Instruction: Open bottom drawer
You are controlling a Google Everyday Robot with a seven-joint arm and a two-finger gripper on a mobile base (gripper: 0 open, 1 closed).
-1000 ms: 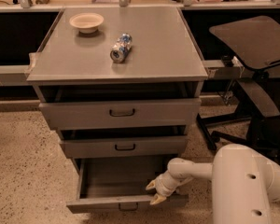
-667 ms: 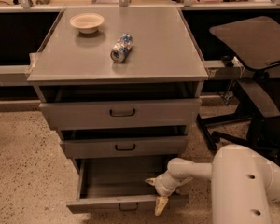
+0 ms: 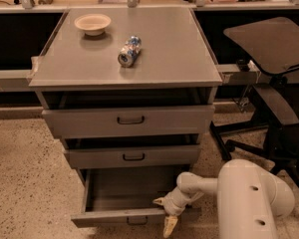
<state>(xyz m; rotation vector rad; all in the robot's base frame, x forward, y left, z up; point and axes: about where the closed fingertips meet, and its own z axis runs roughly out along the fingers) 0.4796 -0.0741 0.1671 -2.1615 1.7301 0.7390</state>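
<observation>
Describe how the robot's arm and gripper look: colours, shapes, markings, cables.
The arm has a smooth off-white casing: a bulky rounded segment with two small dark holes, narrowing to a slimmer tube and a rounded wrist. The gripper, at the front edge of the bottom drawer, has two tapered, pale yellowish fingers. No cables or lettering show.

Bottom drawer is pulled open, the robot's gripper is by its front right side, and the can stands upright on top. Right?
Not quite. The can lies on its side on the cabinet top, as the camera view shows. The rest holds: the bottom drawer is pulled open and the gripper is at its front right side.
</observation>
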